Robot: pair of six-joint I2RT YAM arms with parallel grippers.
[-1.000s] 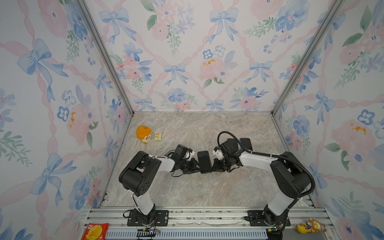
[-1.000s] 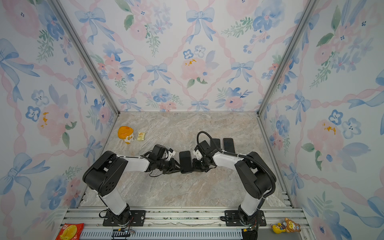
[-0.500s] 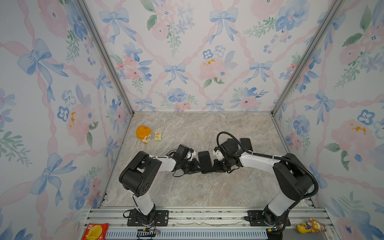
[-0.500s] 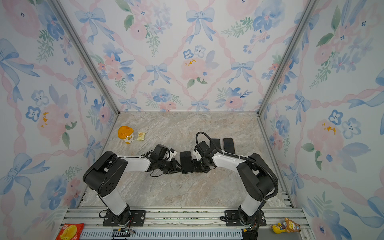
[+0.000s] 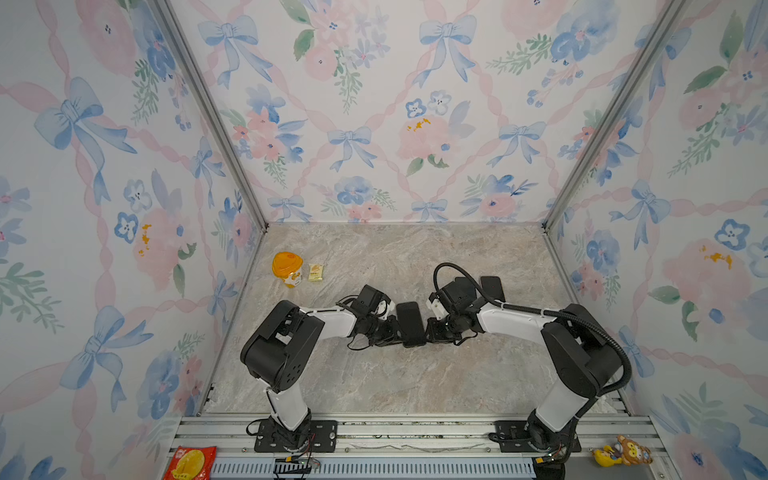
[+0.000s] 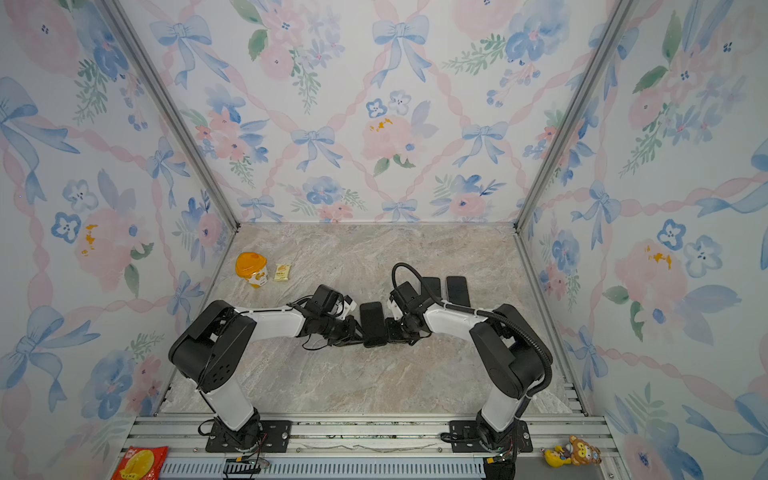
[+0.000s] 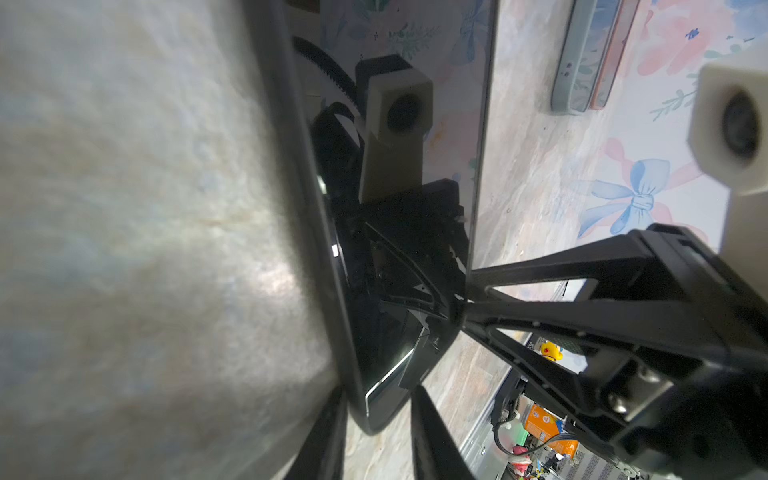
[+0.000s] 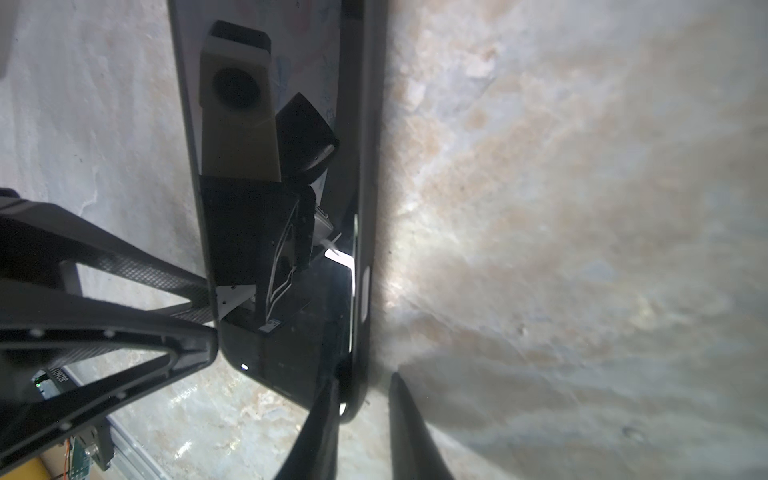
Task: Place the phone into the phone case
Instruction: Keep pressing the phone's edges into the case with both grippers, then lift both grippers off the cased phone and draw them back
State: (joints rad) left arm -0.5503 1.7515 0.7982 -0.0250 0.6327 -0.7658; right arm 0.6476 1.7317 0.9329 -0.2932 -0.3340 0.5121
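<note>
**Both grippers brace the cased phone from opposite sides**

The black phone with a glossy screen lies near the middle of the marble-patterned tabletop, between the two arms. In the right wrist view a matte black phone case with a button slot runs along the screen's edge. On that side the phone already sits inside the rim. I judge the work left to be seating the corners.

The left gripper and the right gripper meet the phone at its near end, one on each long side. Set against each other like this, each stops the phone sliding away from the other's push. That is probably why both wrists lie low to the table.

The right gripper's jaws stand slightly apart and straddle the case's corner. One finger is over the screen. The other is on the table side with a sliver of gap to the rim, so this gripper clamps nothing. The left gripper's jaws likewise straddle a corner of the phone in the left wrist view. That corner is dark and close to the lens, so I cannot tell whether they pinch it or merely bracket it.

A grey-green slab and an orange slab lie side by side, well apart from the work. An orange-lidded cup and a small yellow packet sit out of reach at the back left.
</note>
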